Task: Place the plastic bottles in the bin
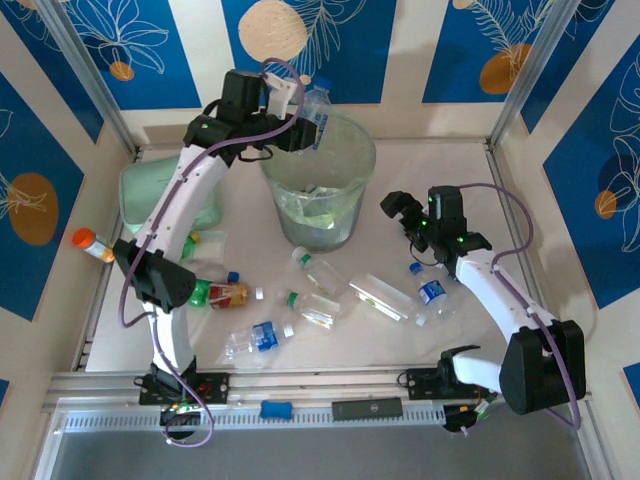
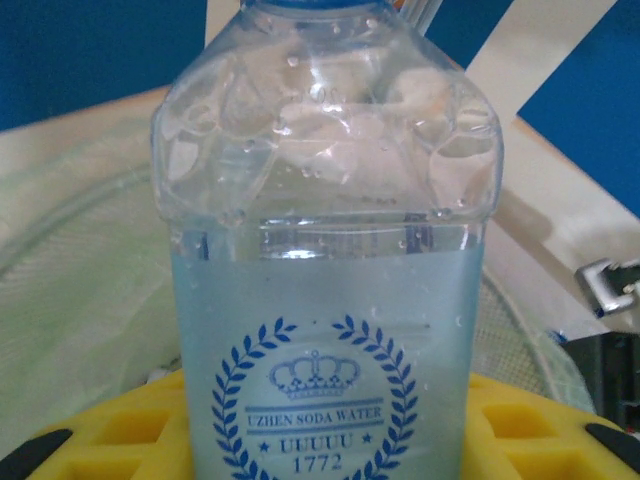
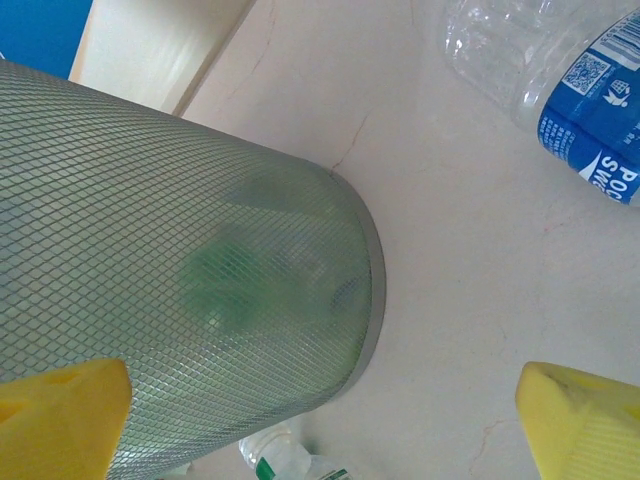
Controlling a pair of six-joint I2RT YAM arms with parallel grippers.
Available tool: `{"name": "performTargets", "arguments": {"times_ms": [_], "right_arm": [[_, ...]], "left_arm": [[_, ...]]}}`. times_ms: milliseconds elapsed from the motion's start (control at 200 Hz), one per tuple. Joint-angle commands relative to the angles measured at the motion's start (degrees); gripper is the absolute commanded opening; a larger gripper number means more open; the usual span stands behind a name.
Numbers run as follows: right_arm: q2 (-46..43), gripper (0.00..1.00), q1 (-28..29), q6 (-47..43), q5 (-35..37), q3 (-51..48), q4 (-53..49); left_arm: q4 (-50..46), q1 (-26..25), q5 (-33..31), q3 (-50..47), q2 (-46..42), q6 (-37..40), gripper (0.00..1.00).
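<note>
Okay, I had the left gripper [image 1: 300, 133] clamped on a clear bottle [image 1: 318, 106] over the bin [image 1: 368, 165], right gripper [image 1: 406, 216] wide apart beside it.

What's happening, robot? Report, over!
Left gripper shut on clear bottle, above bin rim. Right gripper open, empty, beside bin. More bottles lying on table. Nothing blocking the drop.

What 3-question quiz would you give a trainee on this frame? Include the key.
1. True or false: the left gripper holds a bottle over the bin.
2. The right gripper is: A open, B shut on a bottle, C shut empty.
3. What colour is the cap of the vial by the left wall?
Key: 1 true; 2 A; 3 orange.
</note>
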Motion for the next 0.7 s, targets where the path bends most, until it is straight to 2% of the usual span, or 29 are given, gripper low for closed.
{"name": "performTargets", "arguments": {"times_ms": [0, 300, 555, 605, 695], "right_arm": [[-2.0, 0.99, -0.1, -1.0, 1.4, -1.0, -1.6], [-1.8, 0.99, -0.3, -0.7, 1.1, -1.0, -1.1], [-0.9, 0.99, -0.2, -1.6, -0.4, -0.6, -0.7], [-0.8, 0.99, -0.1, -1.9, -0.5, -0.5, -0.8], [-0.9, 0.99, -0.1, -2.0, -0.4, -0.4, -0.9]], "left_arm": [[-5.2, -1.4, -0.3, 2.6, 1.5, 2.0, 0.45], [-9.7, -3.9, -5.9, 2.5, 3.0, 6.1, 0.46], [-10.1, -4.3, -6.5, 2.6, 3.3, 6.6, 0.49], [-10.1, -4.4, -6.5, 2.8, 3.3, 6.5, 0.52], [-10.0, -4.4, -6.9, 2.9, 3.3, 6.4, 0.69]]}}
